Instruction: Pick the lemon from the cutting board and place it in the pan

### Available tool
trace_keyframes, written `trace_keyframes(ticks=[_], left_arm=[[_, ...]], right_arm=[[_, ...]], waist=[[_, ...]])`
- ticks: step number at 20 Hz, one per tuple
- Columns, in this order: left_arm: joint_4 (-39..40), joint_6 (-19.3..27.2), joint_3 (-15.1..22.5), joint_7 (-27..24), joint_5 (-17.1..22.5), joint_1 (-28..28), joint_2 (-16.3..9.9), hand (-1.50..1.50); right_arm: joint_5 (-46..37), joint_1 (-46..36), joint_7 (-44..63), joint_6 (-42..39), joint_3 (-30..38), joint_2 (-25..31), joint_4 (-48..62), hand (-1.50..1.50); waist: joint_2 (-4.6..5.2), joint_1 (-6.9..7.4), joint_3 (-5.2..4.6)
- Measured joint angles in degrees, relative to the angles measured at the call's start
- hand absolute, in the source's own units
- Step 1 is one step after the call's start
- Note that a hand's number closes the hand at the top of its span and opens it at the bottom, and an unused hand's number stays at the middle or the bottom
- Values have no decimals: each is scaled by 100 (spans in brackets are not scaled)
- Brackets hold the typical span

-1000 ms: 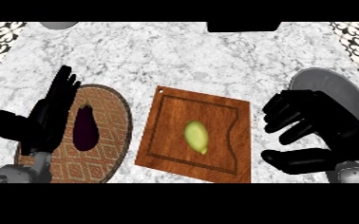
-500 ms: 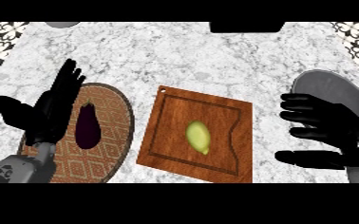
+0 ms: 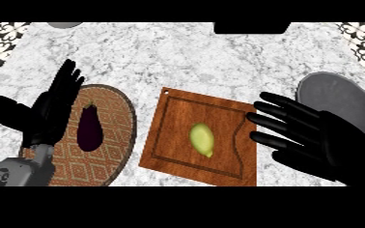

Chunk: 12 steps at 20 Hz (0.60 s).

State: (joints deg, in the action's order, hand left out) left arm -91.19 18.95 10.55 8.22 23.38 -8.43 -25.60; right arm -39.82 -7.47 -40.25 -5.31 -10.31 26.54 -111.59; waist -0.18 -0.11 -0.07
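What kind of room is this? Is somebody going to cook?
Probably a kitchen. There is a stone counter with a wooden cutting board, a lemon on it, and a grey pan nearby.

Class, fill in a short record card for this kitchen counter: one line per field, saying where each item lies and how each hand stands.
lemon: lying on the cutting board, untouched
pan: grey, at the right edge, partly hidden by the right hand
right hand: open, fingers spread, over the board's right edge, beside the lemon
left hand: open, fingers up, at the left
eggplant: on the round woven mat
counter: grey marble
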Motion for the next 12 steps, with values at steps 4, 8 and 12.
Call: trace_keyframes(ticks=[4,8,12], left_arm=[[76,-67,-62,-24,-37,-52,7,0],[81,-147,-88,-46,-76,-20,23,0],[106,-198,-169,-31,-177,-26,129,0]], right_arm=[[-1135,66,638,-118,-608,52,-133,-150],[-2046,49,1350,-594,-1134,101,-263,-150],[-2717,202,1676,-822,-1537,28,-467,-150]], waist=[[3,-5,-3],[4,6,-2],[8,0,3]])
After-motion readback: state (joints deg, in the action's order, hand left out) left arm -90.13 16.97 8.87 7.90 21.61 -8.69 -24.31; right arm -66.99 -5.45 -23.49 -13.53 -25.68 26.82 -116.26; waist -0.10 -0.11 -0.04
